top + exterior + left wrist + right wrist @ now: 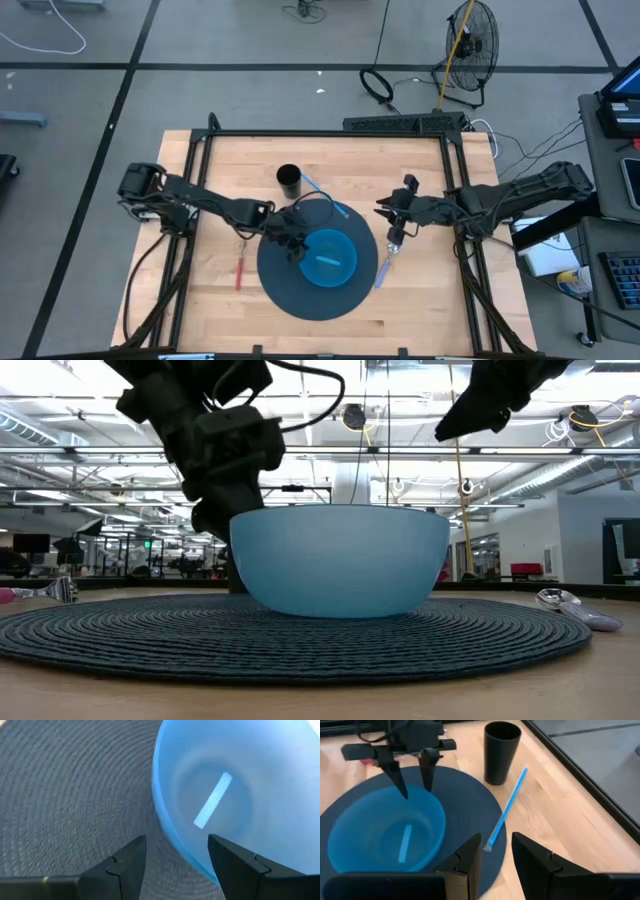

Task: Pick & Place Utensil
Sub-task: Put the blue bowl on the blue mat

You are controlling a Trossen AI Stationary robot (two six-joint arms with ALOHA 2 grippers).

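Observation:
A light blue bowl (328, 258) stands on a round dark woven placemat (290, 290); a pale strip (214, 800) shows on the bowl's bottom. My left gripper (175, 852) is open, pointing down at the bowl's left rim (162, 827), which runs between its two fingers; it also shows in the right wrist view (416, 791). My right gripper (495, 852) is open and empty above the mat's right edge, near the end of a blue straw (507, 807). A spoon (385, 265) lies right of the mat. A red-handled utensil (240, 268) lies left of it.
A black cup (288, 180) stands upright on the table beyond the mat, with the straw lying beside it and partly on the mat. The table's black frame rails (330, 133) run along its edges. Bare wood (420, 290) shows around the mat.

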